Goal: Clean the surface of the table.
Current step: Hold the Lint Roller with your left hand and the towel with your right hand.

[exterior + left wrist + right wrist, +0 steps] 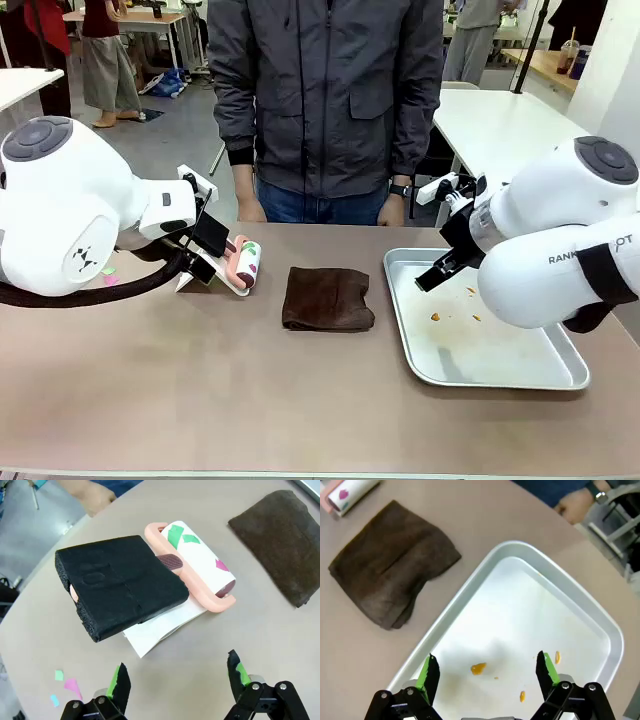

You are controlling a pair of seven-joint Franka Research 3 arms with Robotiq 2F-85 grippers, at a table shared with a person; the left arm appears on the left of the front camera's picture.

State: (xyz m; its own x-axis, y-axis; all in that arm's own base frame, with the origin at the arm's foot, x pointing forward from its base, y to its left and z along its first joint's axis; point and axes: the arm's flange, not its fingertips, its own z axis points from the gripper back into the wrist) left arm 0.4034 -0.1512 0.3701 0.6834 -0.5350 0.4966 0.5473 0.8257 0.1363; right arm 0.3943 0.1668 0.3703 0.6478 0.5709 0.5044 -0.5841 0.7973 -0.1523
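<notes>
The left arm comes in low, left of the folded brown cloth, its wrist tipped down, so that the left end effector hangs with its fingers spread wide and nothing between them. It is just short of a pink-framed lint roller and a black foam block. The right arm bends over the metal tray to the right of the cloth; the right end effector points down into it, likewise spread and holding nothing. The table spans the whole front view and carries the cloth at its middle. There is one cloth, one tray, one roller, one block and one white sheet under the block. Three paper scraps lie left of the cloth, near the left fingers. Three orange specks and a fainter one dot the tray. A person stands beyond the cloth with two hands at the far table edge. The block covers the roller's handle, the right arm hides the tray's far right rim, and in the front view the left fingers are hard to make out.
</notes>
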